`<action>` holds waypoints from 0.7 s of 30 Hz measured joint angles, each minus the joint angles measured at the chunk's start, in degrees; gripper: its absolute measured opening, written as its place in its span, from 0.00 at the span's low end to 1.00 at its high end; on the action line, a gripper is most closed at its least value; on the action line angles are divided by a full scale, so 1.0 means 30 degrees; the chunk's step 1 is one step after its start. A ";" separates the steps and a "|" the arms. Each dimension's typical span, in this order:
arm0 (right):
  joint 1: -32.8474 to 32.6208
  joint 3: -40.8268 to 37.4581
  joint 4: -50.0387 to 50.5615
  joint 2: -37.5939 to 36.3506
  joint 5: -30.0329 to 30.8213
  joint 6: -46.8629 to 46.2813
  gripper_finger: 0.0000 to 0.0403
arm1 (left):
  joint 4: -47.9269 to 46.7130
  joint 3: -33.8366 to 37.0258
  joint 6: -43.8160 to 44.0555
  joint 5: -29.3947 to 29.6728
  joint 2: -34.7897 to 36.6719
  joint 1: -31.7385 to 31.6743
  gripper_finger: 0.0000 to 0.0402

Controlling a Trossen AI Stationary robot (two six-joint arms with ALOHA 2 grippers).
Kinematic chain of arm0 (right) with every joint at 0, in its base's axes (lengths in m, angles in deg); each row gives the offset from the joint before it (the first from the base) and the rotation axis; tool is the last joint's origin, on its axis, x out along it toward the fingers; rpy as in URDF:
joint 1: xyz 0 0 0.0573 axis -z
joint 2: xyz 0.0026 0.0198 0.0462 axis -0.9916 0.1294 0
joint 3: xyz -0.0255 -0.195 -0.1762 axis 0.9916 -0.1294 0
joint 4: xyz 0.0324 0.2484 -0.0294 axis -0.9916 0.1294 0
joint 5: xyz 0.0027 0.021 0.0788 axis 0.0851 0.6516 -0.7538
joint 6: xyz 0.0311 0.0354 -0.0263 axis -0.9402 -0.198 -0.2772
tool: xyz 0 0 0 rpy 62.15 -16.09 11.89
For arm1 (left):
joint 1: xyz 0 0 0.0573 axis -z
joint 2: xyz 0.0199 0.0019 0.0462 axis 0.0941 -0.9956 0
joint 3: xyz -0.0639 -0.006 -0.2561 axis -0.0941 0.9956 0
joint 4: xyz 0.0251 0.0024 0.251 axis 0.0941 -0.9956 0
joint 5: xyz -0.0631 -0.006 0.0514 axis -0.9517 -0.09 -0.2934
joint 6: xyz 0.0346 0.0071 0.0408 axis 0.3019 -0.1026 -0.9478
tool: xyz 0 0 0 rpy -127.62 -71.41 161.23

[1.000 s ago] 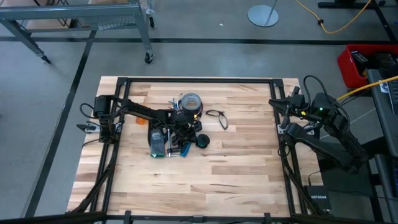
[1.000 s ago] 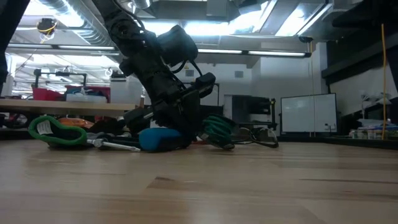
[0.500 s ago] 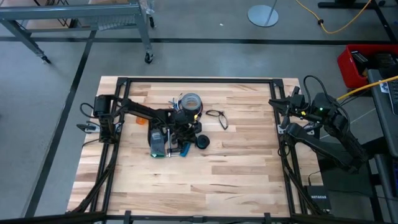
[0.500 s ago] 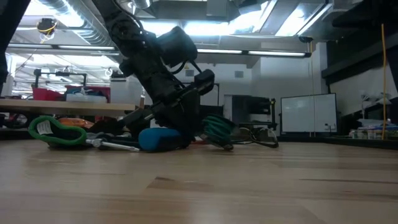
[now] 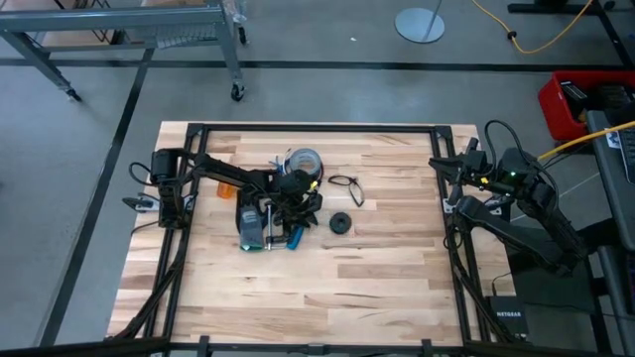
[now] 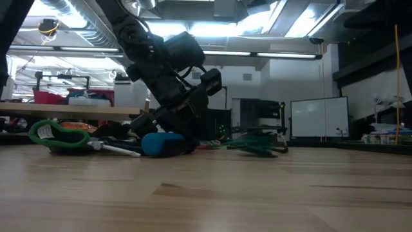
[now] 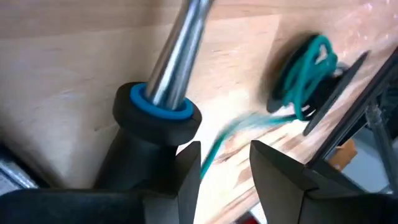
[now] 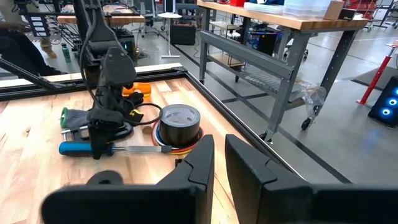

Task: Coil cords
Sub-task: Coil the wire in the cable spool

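The teal-green cord (image 7: 305, 71) is coiled and lies on the table, with one loose strand (image 7: 217, 146) trailing back between my left gripper's fingers. In the high view the coil (image 5: 340, 222) lies just right of my left gripper (image 5: 301, 216). My left gripper (image 7: 224, 155) is open, low over the table, beside the blue-handled screwdriver (image 7: 155, 106). A thin black cord (image 5: 347, 188) lies in a loose loop farther back. My right gripper (image 8: 219, 149) is shut and waits at the table's right edge (image 5: 458, 193). My left gripper's fingers stand on either side of the teal strand (image 7: 214, 152). Whether either finger touches it, I cannot tell. The strand is blurred and lies slack on the table.
A grey-blue tape roll (image 5: 303, 162) stands behind my left gripper, with an orange object (image 5: 226, 190) to its left. A grey and green item (image 5: 251, 228) and the screwdriver (image 5: 295, 238) lie at the gripper's near side. The table's near half is bare wood (image 5: 337, 288).
The teal coil stood on edge against my left gripper. It has moved toward the table's right edge, apart from the gripper, and lies flat now. My left gripper has sunk slightly and drawn back a little toward the left.
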State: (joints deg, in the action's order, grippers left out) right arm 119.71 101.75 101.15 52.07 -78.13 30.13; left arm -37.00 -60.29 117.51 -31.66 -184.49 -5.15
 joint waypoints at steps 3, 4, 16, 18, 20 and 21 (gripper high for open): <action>0.0005 0.0000 0.0007 0.0005 0.0000 0.0000 0.11 | -0.0015 0.0000 0.1061 -0.0803 -0.0029 0.0017 0.32; 0.0000 0.0000 0.0012 0.0000 0.0000 0.0000 0.11 | -0.0012 0.0000 0.1225 -0.1082 -0.0029 0.0017 0.31; 0.0004 0.0000 0.0045 0.0004 0.0015 0.0000 0.11 | 0.1564 0.0162 -0.2092 -0.2199 0.0058 0.0153 0.21; 0.0007 0.0000 0.0044 0.0007 0.0015 0.0000 0.11 | 0.2673 0.0182 -0.2667 -0.2149 0.0051 0.0170 0.19; 0.0005 0.0000 0.0056 0.0006 0.0015 0.0000 0.11 | 0.3842 0.0161 -0.3216 -0.2170 0.0058 0.0166 0.18; 0.0000 0.0000 0.0051 0.0005 0.0017 0.0000 0.11 | 0.4347 0.0153 -0.3558 -0.2178 0.0066 0.0156 0.17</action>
State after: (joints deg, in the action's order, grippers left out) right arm 119.71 101.75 101.30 52.09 -78.08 30.13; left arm -23.96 -59.83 106.84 -38.20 -184.29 -4.69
